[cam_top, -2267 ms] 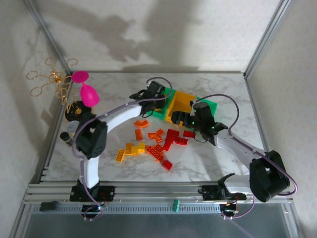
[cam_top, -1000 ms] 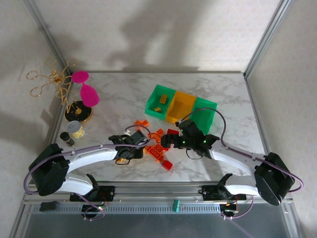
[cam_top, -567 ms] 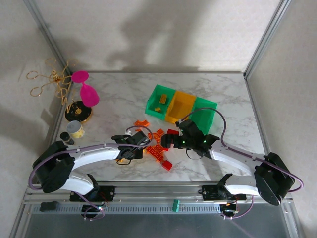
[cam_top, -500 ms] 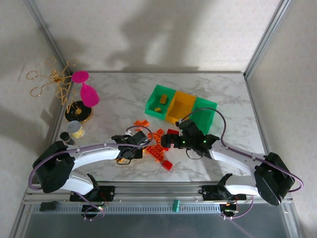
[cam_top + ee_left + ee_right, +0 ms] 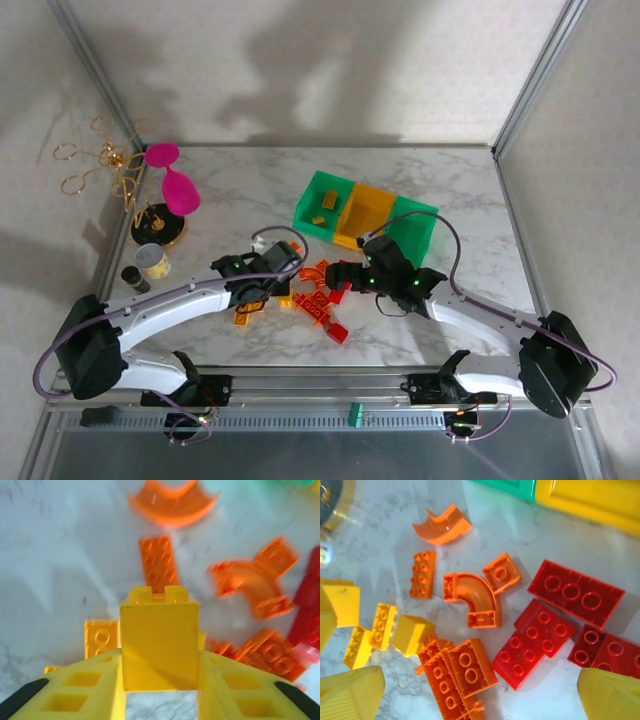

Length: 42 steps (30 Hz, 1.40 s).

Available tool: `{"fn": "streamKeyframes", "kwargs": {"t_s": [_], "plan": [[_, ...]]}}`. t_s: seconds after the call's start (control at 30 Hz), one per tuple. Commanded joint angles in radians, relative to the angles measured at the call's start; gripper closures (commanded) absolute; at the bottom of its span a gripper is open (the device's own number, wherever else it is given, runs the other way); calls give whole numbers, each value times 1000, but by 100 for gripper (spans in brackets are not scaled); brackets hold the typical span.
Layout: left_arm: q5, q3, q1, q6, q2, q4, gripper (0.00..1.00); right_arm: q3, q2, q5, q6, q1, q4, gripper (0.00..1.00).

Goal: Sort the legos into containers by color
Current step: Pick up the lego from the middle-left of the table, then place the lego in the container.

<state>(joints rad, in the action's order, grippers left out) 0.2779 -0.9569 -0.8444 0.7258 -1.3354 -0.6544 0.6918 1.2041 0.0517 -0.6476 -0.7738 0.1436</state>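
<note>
We find the white marble table (image 5: 230, 190) carrying the row of three joined plastic containers (image 5: 368, 212), two green flanking one yellow-orange, at one o'clock of centre. The loose yellow, orange and red plastic legos (image 5: 470, 600) lie scattered at six o'clock. The left claw (image 5: 160, 677) is clamped on a yellow square plastic brick (image 5: 159, 645) above the pile. The right claw (image 5: 480, 700) hangs spread wide over red and orange pieces, holding nothing.

We judge a yellow pick is in hand. The next move calls for carrying the brick toward one o'clock to the left green bin (image 5: 312, 222), which holds a yellowish piece (image 5: 328, 200), and releasing it inside the walls.
</note>
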Motion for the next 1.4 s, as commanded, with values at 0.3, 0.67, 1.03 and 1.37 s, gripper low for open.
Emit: {"fn": "streamKeyframes", "kwargs": {"t_s": [0.3,0.67,1.03,1.37], "plan": [[1,-494,113,-262,-458,188,67,27,-101,-40,0,216,20,1],[57,-992,188,-314,-904,121,60,30,-114,-31,15,257,6,1],[-17,-862,182,-308,-729,135,48,64,-79,24,80,254,-16,1],[-58,-292,176,-189,-266,163,47,55,-44,84,126,167,23,1]]}}
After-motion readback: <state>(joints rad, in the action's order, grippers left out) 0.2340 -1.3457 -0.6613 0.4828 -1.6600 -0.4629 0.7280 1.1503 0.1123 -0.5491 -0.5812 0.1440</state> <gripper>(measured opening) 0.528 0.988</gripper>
